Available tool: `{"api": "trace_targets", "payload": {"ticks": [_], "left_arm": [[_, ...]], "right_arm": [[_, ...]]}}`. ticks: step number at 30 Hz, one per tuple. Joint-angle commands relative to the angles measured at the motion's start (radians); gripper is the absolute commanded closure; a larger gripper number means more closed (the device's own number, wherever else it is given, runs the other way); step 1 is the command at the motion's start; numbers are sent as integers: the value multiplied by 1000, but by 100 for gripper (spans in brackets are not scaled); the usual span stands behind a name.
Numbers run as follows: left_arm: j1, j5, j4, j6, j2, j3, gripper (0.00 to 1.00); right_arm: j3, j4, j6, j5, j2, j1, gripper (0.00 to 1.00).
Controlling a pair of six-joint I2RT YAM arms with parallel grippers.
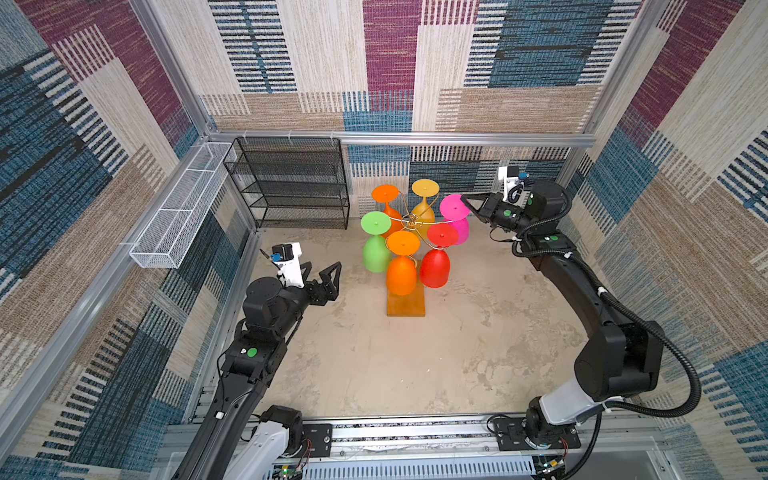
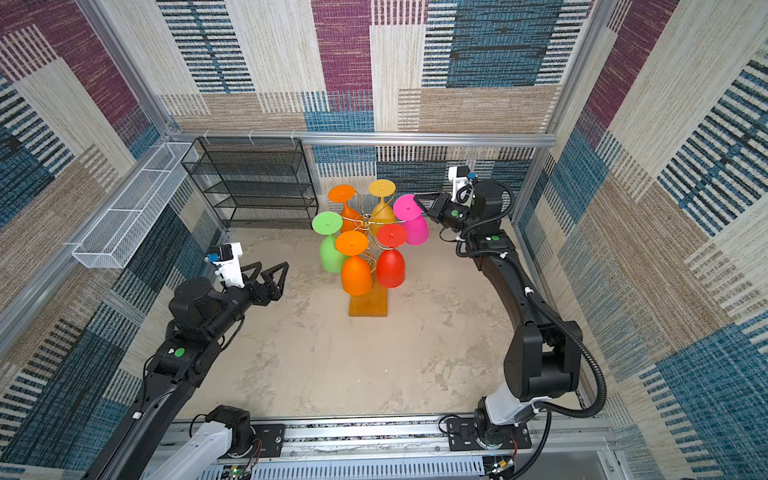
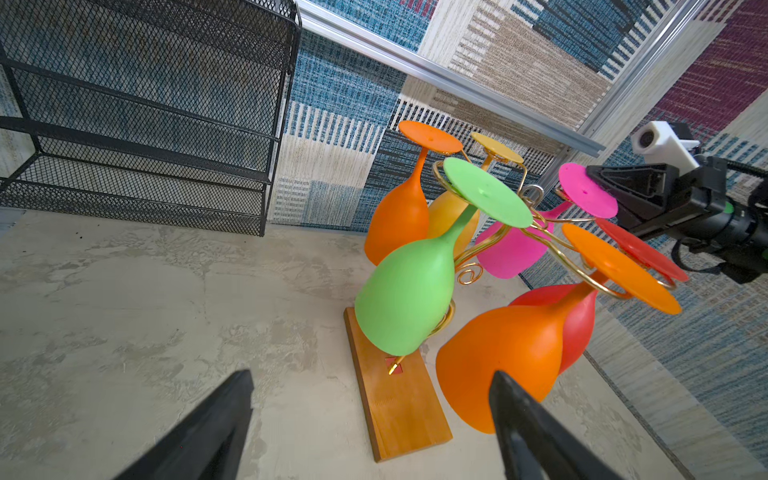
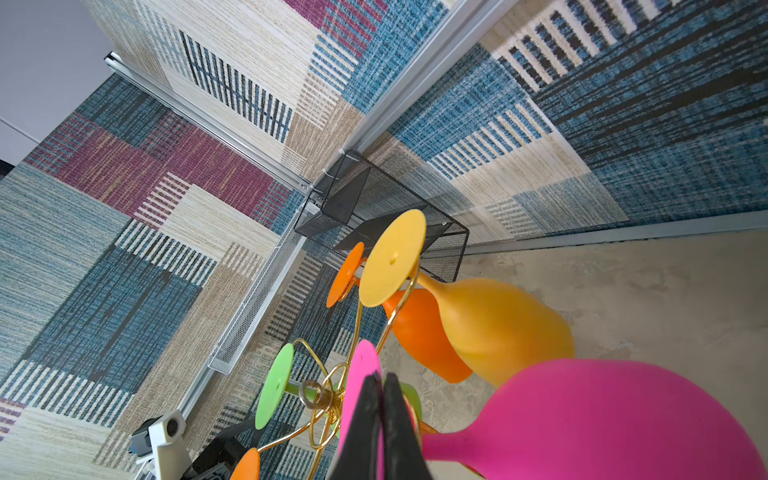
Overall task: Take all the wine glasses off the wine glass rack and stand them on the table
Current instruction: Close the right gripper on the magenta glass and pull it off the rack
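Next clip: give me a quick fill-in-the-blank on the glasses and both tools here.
The right tool is shut on the foot of a glass coloured ___. The left tool is ___ and touches nothing. Counting that one, ___ hang on the rack.
Missing: pink; open; six.

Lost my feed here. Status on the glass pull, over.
Right end effector shut on pink glass foot. Left end effector open, clear of rack. Pink glass hanging on rack. Red glass, yellow glass close either side.
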Motion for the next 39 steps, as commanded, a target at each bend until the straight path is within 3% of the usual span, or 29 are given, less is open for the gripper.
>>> {"api": "trace_targets", "payload": {"ticks": [1, 14, 39], "left_arm": [[0, -2, 29, 28, -4, -2, 9], [0, -2, 29, 26, -4, -5, 9], [0, 19, 46, 8, 12, -4, 9]], "right_arm": [[-17, 71, 70, -53, 1, -7, 100], [-66, 273, 267, -155, -19, -36, 100], [-115, 205, 239, -165, -82, -10, 100]]}}
